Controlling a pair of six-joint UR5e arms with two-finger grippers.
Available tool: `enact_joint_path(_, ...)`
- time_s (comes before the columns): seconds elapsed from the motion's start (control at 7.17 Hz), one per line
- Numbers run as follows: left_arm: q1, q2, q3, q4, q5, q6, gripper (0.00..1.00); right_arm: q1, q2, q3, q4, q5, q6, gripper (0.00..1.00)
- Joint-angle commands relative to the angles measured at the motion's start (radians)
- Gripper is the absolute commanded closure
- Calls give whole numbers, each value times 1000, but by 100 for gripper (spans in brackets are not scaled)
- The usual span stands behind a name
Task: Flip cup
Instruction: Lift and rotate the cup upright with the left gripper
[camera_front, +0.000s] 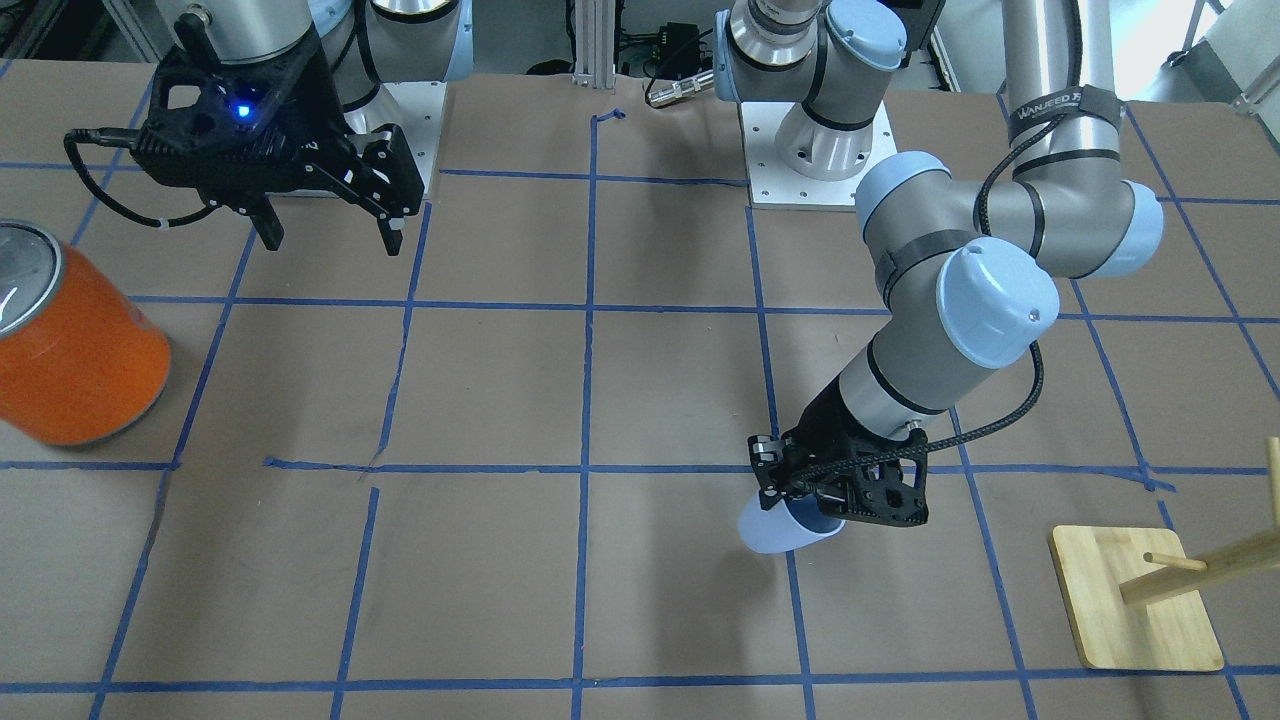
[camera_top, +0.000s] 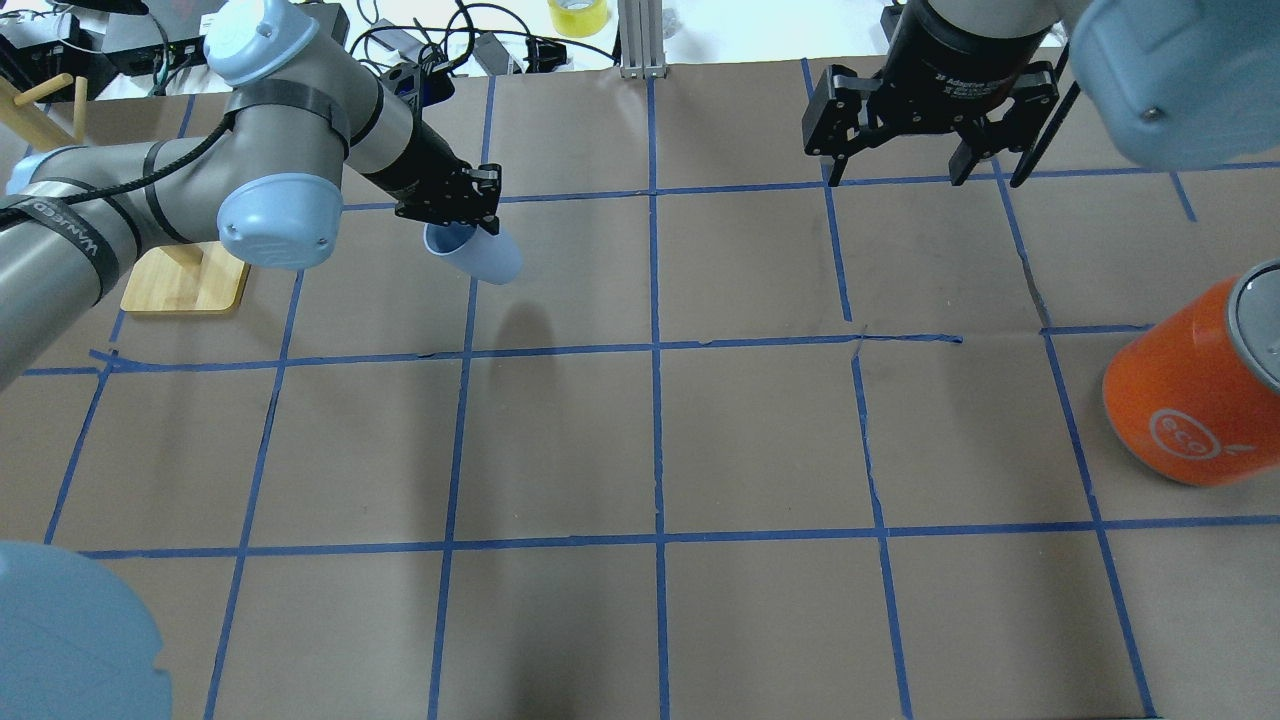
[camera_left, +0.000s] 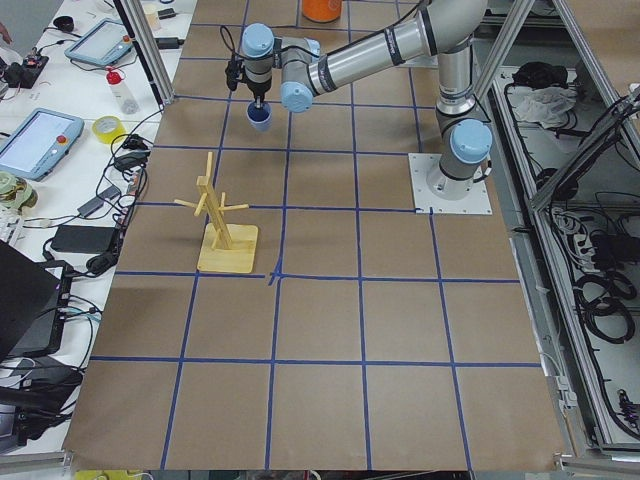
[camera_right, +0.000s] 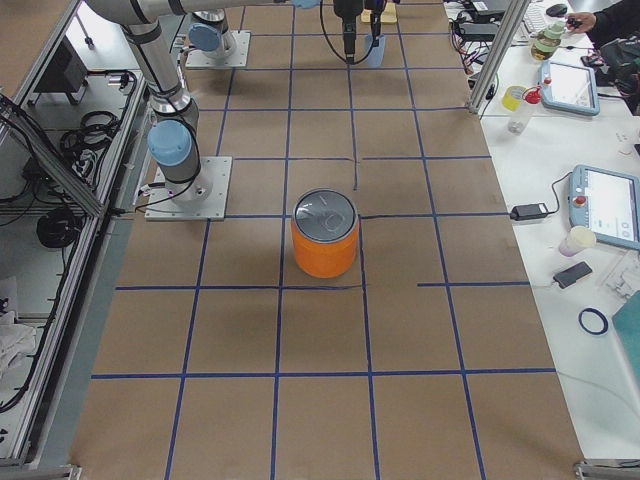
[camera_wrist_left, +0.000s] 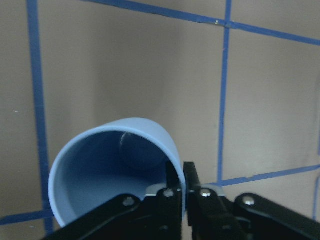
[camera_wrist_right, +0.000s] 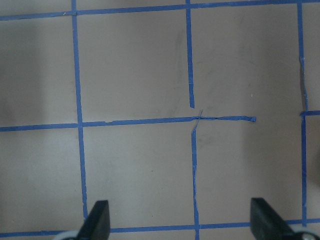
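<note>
The pale blue cup (camera_front: 785, 531) is held tilted, its rim pinched in my left gripper (camera_front: 812, 506), base pointing away from the wrist. In the overhead view the cup (camera_top: 482, 255) hangs from the left gripper (camera_top: 455, 228) above the table's far left part. The left wrist view shows the cup's blue inside (camera_wrist_left: 112, 175) with the fingers shut on the rim wall (camera_wrist_left: 182, 187). My right gripper (camera_front: 328, 235) is open and empty, high over the table near its base; it also shows in the overhead view (camera_top: 912, 165).
A large orange can (camera_top: 1195, 390) with a silver top stands at the right edge of the overhead view. A wooden peg stand (camera_front: 1135, 610) on a square base sits near the left arm. Blue tape lines grid the brown table (camera_top: 660, 440).
</note>
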Motion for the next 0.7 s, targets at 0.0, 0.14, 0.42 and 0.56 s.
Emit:
enact_joint_path(0.0, 2, -30, 84, -30, 168, 187, 100, 1, 0, 0, 0, 2, 0, 0)
enact_joint_path(0.14, 2, -60, 118, -42, 191, 203, 100, 1, 0, 0, 0, 0, 0, 0)
enact_joint_path(0.42, 13, -96, 135, -42, 265, 267, 100, 1, 0, 0, 0, 0, 0, 0)
enact_joint_path(0.56, 43, -109, 135, -42, 267, 313, 100, 1, 0, 0, 0, 0, 0, 0)
